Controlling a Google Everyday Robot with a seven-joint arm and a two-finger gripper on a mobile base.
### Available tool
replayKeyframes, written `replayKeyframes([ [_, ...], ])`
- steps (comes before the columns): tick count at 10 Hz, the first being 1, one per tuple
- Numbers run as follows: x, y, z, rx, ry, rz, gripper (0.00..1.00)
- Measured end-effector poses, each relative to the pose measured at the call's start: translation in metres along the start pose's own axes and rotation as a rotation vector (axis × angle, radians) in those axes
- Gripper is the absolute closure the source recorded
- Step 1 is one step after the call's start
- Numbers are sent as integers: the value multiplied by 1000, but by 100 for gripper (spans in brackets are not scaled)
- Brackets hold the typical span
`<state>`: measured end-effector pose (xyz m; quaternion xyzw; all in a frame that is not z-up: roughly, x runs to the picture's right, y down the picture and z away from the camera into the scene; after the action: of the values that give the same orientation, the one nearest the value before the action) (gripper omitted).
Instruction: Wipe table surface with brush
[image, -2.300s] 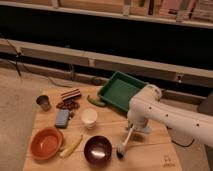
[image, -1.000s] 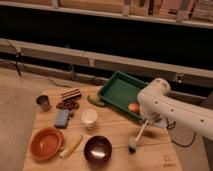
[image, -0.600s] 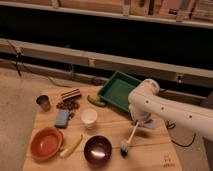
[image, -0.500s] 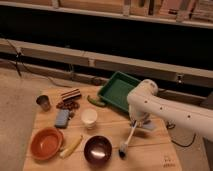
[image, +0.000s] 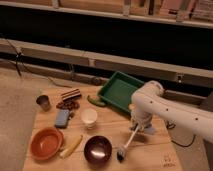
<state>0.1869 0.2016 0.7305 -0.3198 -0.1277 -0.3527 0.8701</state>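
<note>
Listener: Brush (image: 128, 142) first, please. What does it look like?

Describer: Slim, with a long thin white handle and a small black-bristled head. It slants. The top of the handle is up at the gripper (image: 135, 126). The head is down on the light tan plank worktop (image: 150, 154), close to the edge nearest the camera and just right of a dark glossy bowl (image: 97, 149).

Listener: And the jaws?

Describer: Closed tight on the upper end of the handle. The gripper hangs from a white arm (image: 170, 111) that reaches in across the worktop's right edge.

Listener: What else is on the worktop?

Describer: A green tray (image: 120, 90) lies at the far edge, behind the arm. A white cup (image: 89, 117) stands near the middle. An orange bowl (image: 46, 142) sits at the near left corner, with a yellow banana (image: 71, 146) between it and the dark bowl. A small dark printed mark (image: 168, 161) sits by the near right corner.
</note>
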Motion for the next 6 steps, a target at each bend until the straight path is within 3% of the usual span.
replayKeyframes([
  [2, 1, 28, -12, -11, -9, 6, 100],
  [6, 39, 84, -23, -89, 32, 113, 100],
])
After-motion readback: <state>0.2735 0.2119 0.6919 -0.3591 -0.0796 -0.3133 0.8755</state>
